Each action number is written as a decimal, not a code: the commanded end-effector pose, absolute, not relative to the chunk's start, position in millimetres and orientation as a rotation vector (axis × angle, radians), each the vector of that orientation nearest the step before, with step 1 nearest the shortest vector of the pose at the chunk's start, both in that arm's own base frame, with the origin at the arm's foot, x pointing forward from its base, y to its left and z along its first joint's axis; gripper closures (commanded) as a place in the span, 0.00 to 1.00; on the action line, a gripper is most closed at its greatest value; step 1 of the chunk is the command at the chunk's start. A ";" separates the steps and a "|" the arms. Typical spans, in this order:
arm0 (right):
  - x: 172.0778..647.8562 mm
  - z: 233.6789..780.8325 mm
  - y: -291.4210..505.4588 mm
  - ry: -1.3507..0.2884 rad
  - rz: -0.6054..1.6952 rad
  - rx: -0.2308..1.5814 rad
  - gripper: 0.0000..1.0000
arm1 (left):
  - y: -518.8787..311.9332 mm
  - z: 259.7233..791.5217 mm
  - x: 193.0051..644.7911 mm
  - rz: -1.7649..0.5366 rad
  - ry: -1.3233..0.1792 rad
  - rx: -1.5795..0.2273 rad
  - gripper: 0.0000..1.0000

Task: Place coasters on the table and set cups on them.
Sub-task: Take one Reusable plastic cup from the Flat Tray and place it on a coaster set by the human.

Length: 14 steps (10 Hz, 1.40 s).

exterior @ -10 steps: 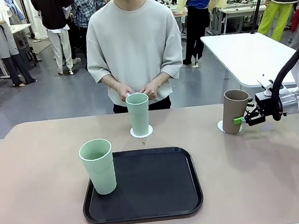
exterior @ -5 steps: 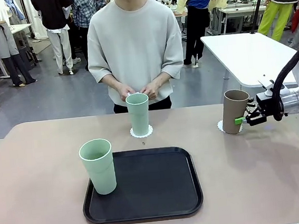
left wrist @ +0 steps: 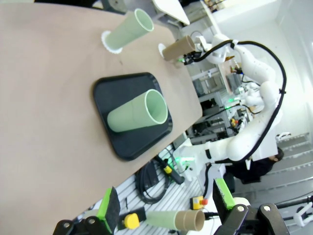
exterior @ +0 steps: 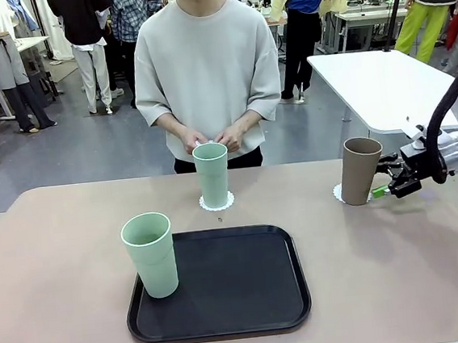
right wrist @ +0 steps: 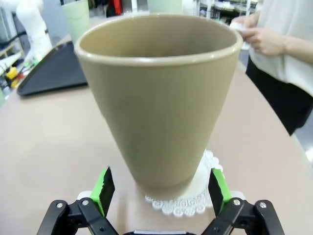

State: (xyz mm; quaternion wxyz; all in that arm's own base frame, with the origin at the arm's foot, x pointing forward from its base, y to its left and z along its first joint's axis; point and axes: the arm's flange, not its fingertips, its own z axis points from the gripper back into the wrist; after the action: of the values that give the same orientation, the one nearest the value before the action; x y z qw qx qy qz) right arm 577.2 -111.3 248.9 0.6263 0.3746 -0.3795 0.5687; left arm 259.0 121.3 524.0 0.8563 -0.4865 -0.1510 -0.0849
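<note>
Cup [right wrist: 156,98], brown, matte, on lacy coaster [right wrist: 198,190]

The right gripper [exterior: 382,192] drew back from the brown cup [exterior: 360,170], moving toward the right edge of the front view and a little lower. One second before, its green fingers [right wrist: 103,183] reached the side of the cup; now a small gap separated them from it in the front view. The black wrist behind the gripper also moved further right along the tabletop [exterior: 401,268].
</note>
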 end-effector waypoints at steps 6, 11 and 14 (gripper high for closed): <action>496.9 351.8 -96.9 -0.447 1.477 0.399 0.00 | 121.5 525.6 257.7 -0.183 -0.319 -1.034 0.00; 444.1 458.7 -32.4 -0.375 1.541 0.237 0.00 | 121.5 525.6 257.7 -0.183 -0.319 -1.034 0.00; 422.0 509.5 11.0 -0.334 1.545 0.141 0.00 | 121.5 525.6 257.7 -0.183 -0.319 -1.034 0.00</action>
State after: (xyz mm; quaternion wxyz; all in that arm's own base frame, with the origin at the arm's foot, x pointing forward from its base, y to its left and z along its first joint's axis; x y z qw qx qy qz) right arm 431.4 0.3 508.5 0.6866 0.0749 -0.1749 0.7017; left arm 259.1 121.1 524.0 0.8564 -0.4864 -0.1508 -0.0850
